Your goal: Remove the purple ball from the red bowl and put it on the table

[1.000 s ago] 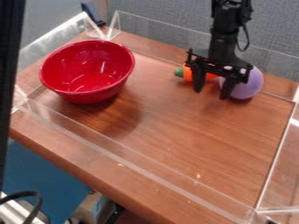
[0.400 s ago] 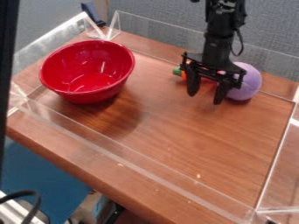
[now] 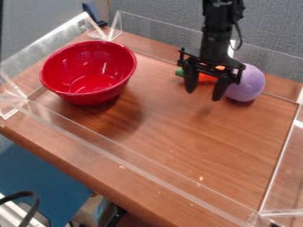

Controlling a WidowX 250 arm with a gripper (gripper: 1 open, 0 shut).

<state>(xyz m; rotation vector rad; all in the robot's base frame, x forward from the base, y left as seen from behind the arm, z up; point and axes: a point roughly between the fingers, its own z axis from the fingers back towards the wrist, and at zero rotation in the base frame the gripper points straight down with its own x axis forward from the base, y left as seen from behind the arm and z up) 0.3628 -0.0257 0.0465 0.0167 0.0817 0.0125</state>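
The purple ball [image 3: 249, 84] rests on the table [image 3: 178, 133] at the back right, near the far acrylic wall. My gripper [image 3: 205, 88] hangs open just left of the ball, black fingers pointing down, nothing between them. The red bowl [image 3: 88, 71] sits at the back left with nothing inside. The arm's black column rises out of the top of the frame.
An orange carrot toy [image 3: 185, 74] lies behind the gripper, mostly hidden by the fingers. Low clear acrylic walls [image 3: 279, 177] edge the tabletop. Bare wood stretches across the front half of the table.
The gripper has shifted left, away from the purple ball, and risen slightly. The ball stays on the table.
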